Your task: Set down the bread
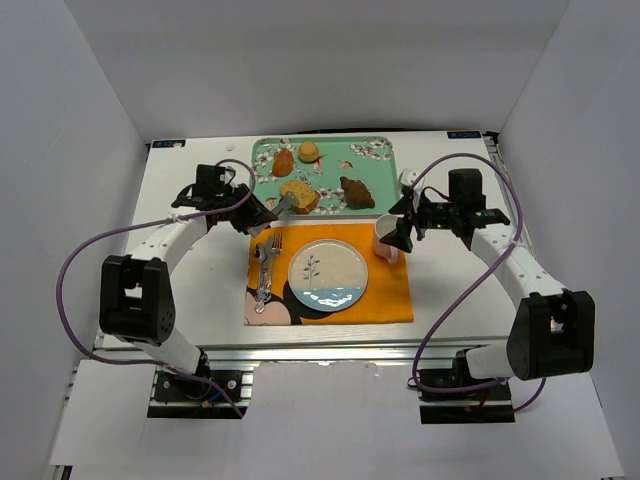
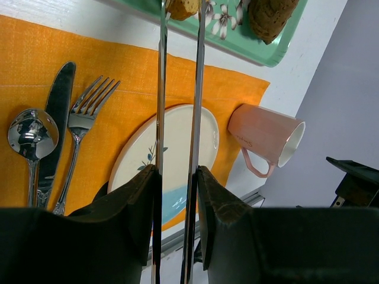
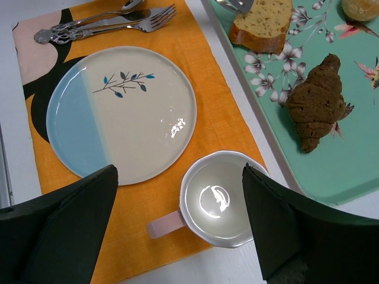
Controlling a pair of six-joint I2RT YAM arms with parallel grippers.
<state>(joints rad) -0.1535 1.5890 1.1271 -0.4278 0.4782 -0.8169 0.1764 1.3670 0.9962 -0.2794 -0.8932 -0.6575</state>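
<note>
left end effector (image 2: 176,173): closed on tongs (image 2: 161,89) — tips set at bread slice (image 1: 299,196) | bread slice: laid on green tray (image 1: 330,160), upper centre | right end effector (image 3: 179,174): spread wide, nothing held, over pink mug (image 3: 217,198)

Orange placemat (image 1: 385,295); cream-and-pale-blue plate (image 1: 328,273) with a blue leaf sprig; pink mug (image 1: 388,232); mint-green tray (image 3: 355,148) with white blossoms.

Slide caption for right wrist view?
Right gripper open over the pink mug, beside the plate on the orange placemat.
</note>
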